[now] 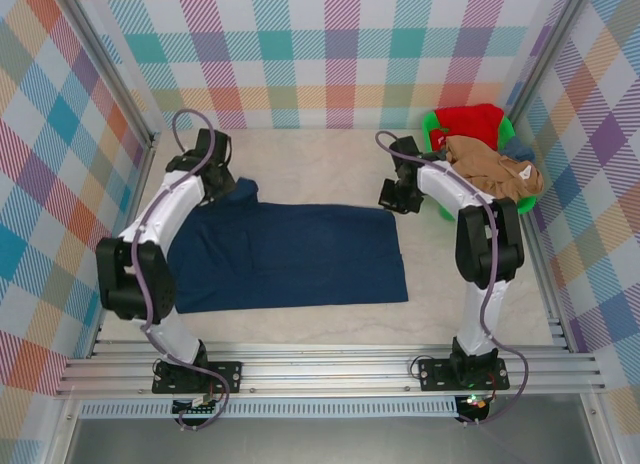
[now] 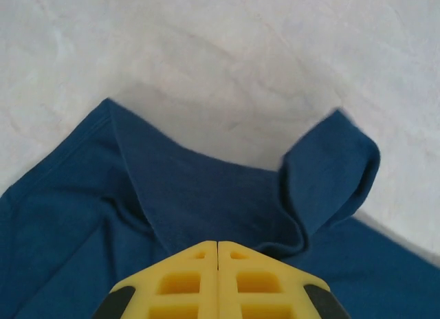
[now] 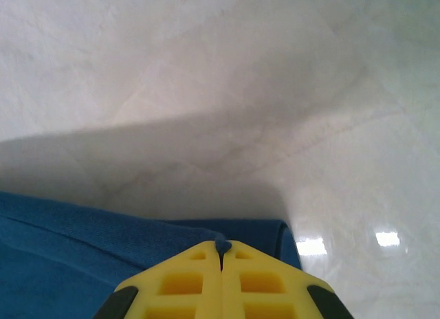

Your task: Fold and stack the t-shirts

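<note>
Left claw (image 2: pixel 218 245) and right claw (image 3: pixel 221 247) each pinch the shirt (image 1: pixel 290 254), which spreads toward 4 and 8 o'clock from them.

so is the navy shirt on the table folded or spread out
Partly folded. The shirt is held up by its far edge, its far right corner doubled over in the right wrist view; one sleeve curls loose.

- I am reading no text, label, brand, number or sign in any of my views.
- I am noting a pale patch (image 1: pixel 523 171) on the tan-brown t-shirt (image 1: pixel 490 169), too small to read.
</note>
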